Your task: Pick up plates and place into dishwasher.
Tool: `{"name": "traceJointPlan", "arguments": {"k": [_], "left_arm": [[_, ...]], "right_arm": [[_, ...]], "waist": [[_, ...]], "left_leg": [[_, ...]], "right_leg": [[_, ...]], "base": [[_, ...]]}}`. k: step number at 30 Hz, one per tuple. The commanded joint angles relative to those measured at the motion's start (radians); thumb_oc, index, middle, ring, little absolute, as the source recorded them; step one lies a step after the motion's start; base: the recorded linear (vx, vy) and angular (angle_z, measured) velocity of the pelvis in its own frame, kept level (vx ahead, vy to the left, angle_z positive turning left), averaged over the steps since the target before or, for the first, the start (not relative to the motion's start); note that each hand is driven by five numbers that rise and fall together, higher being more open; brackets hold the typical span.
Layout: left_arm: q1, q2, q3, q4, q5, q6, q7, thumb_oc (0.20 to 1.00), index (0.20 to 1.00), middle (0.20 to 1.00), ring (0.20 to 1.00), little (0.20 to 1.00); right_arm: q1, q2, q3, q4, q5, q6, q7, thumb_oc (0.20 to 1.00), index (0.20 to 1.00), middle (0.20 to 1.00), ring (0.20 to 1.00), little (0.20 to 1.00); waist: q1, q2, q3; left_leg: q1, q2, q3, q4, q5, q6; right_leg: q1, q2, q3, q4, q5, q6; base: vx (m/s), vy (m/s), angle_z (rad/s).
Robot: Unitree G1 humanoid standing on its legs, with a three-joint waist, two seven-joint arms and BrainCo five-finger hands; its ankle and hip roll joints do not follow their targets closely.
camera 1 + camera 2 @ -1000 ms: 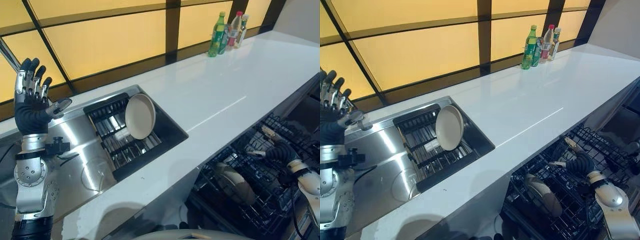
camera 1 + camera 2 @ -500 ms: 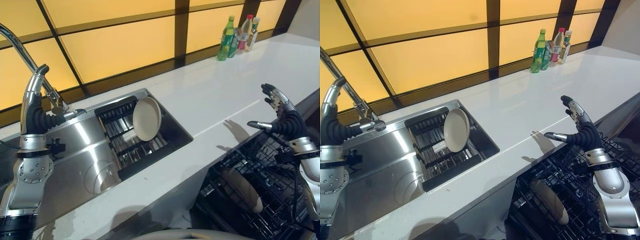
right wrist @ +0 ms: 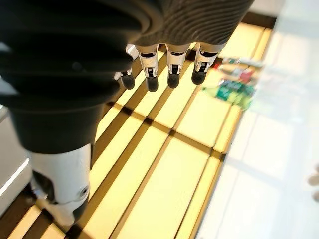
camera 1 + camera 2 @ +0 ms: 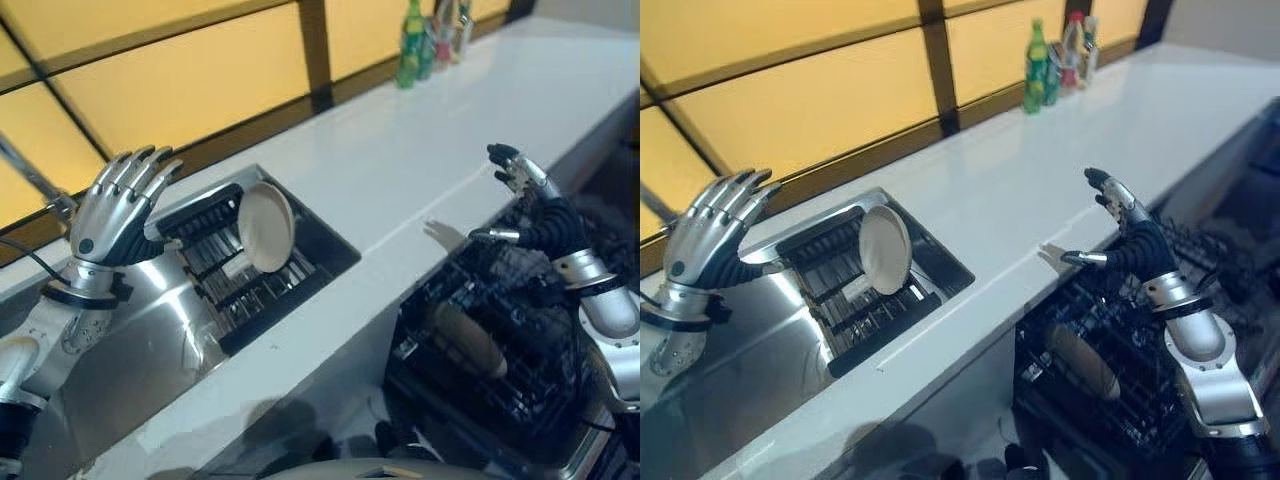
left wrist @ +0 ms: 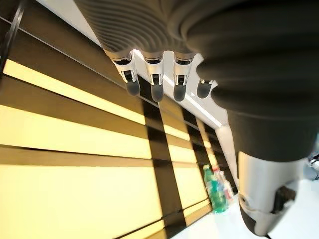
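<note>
Left eye view has the left hand [image 4: 115, 215] raised over the steel sink [image 4: 130, 350], its silver fingers [image 4: 140, 165] straight and spread, holding nothing. The right hand [image 4: 540, 220] is lifted above the dishwasher rack [image 4: 500, 330], fingers straight and thumb set apart, also empty. Both wrist views agree: each row of dark-tipped fingers is extended against the yellow panels.

Taking the sink as the landmark: a round cream plate [image 4: 265, 226] stands on edge, tilted, in a black wire drying rack [image 4: 240, 285] set into the sink's right part, near the left hand but not touching it. A second pale plate [image 4: 470, 340] lies slanted in the dishwasher rack, well to the right of the sink and lower than the desk.

The desk [image 4: 420, 170] is a long, glossy white slab running rightward from the sink. At its far end, well away from the sink, stands a group of bottles [image 4: 425, 40], the nearest green. Behind the sink and desk rises a wall of glowing yellow panels [image 4: 180, 80] divided by dark bars.
</note>
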Motion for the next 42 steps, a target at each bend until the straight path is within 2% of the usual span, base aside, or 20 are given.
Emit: {"name": "traceJointPlan", "arguments": {"k": [1,5,11,19,22,27,31,36,42], "left_arm": [[-0.056,0.024,-0.040,0.047,0.042,0.042,0.067,1.000,1.000,1.000,1.000,1.000],[-0.088,-0.002,-0.096,0.097,0.066,0.064,0.124,1.000,1.000,1.000,1.000,1.000],[-0.109,-0.035,-0.143,0.120,0.155,0.097,0.175,1.000,1.000,1.000,1.000,1.000],[-0.254,0.020,-0.291,0.203,0.193,0.165,0.200,1.000,1.000,1.000,1.000,1.000],[-0.314,0.044,-0.347,0.230,0.207,0.189,0.166,1.000,1.000,1.000,1.000,1.000],[-0.419,0.070,-0.440,0.286,0.205,0.177,0.130,1.000,1.000,1.000,1.000,1.000],[-0.489,0.082,-0.500,0.320,0.199,0.204,0.099,1.000,1.000,1.000,1.000,1.000],[-0.566,0.093,-0.550,0.375,0.199,0.243,0.061,1.000,1.000,1.000,1.000,1.000],[-0.599,0.113,-0.574,0.406,0.189,0.254,-0.046,1.000,1.000,1.000,1.000,1.000]], "right_arm": [[-0.003,-0.025,-0.032,-0.010,0.063,-0.086,0.024,1.000,1.000,1.000,1.000,1.000],[0.015,-0.043,-0.049,-0.006,0.076,-0.070,0.030,1.000,1.000,1.000,1.000,1.000],[0.005,-0.061,-0.040,-0.005,0.091,-0.056,0.047,1.000,1.000,1.000,1.000,1.000],[-0.064,-0.109,0.000,0.026,0.092,-0.075,0.020,1.000,1.000,1.000,1.000,1.000],[-0.087,-0.118,0.011,0.025,0.090,-0.082,0.014,1.000,1.000,1.000,1.000,1.000],[-0.156,-0.127,0.051,0.039,0.072,-0.080,-0.021,1.000,1.000,1.000,1.000,1.000],[-0.199,-0.130,0.082,0.039,0.057,-0.071,-0.046,1.000,1.000,1.000,1.000,1.000],[-0.231,-0.129,0.107,0.044,0.038,-0.074,-0.073,1.000,1.000,1.000,1.000,1.000],[-0.248,-0.129,0.113,0.039,0.027,-0.073,-0.084,1.000,1.000,1.000,1.000,1.000]], "waist": [[-0.033,-0.038,-0.055],[-0.062,-0.027,-0.058],[-0.086,-0.016,-0.036],[-0.114,0.001,0.036],[-0.126,0.002,0.066],[-0.134,-0.004,0.117],[-0.136,-0.008,0.143],[-0.138,-0.013,0.170],[-0.136,-0.012,0.188]], "left_leg": [[-0.086,-0.012,-0.042,-0.015,0.124,-0.020],[-0.044,-0.008,-0.016,-0.056,0.112,-0.015],[-0.029,-0.012,0.029,-0.048,0.081,-0.003],[-0.085,-0.024,0.060,-0.023,0.073,0.011],[-0.108,-0.026,0.070,-0.016,0.073,0.014],[-0.152,-0.026,0.084,0.008,0.069,0.021],[-0.181,-0.024,0.095,0.021,0.069,0.023],[-0.208,-0.022,0.102,0.030,0.067,0.025],[-0.220,-0.020,0.107,0.032,0.067,0.025]], "right_leg": [[0.140,0.020,-0.037,-0.168,0.031,-0.024],[0.112,0.001,-0.043,-0.169,0.040,-0.010],[0.078,-0.015,-0.027,-0.138,0.039,0.005],[-0.004,-0.025,0.011,-0.098,0.057,0.029],[-0.028,-0.029,0.020,-0.091,0.063,0.035],[-0.070,-0.036,0.029,-0.074,0.072,0.041],[-0.093,-0.039,0.037,-0.071,0.079,0.044],[-0.114,-0.043,0.043,-0.074,0.084,0.046],[-0.124,-0.049,0.037,-0.075,0.086,0.047]], "base": [[0.06,0.197,-0.39],[0.06,0.174,-0.04],[0.09,0.130,0.00],[-0.04,0.107,-0.19],[-0.06,0.085,-0.10],[-0.06,0.060,-0.09],[-0.04,0.045,0.01],[-0.04,0.031,0.00],[-0.02,0.017,-0.04]]}}
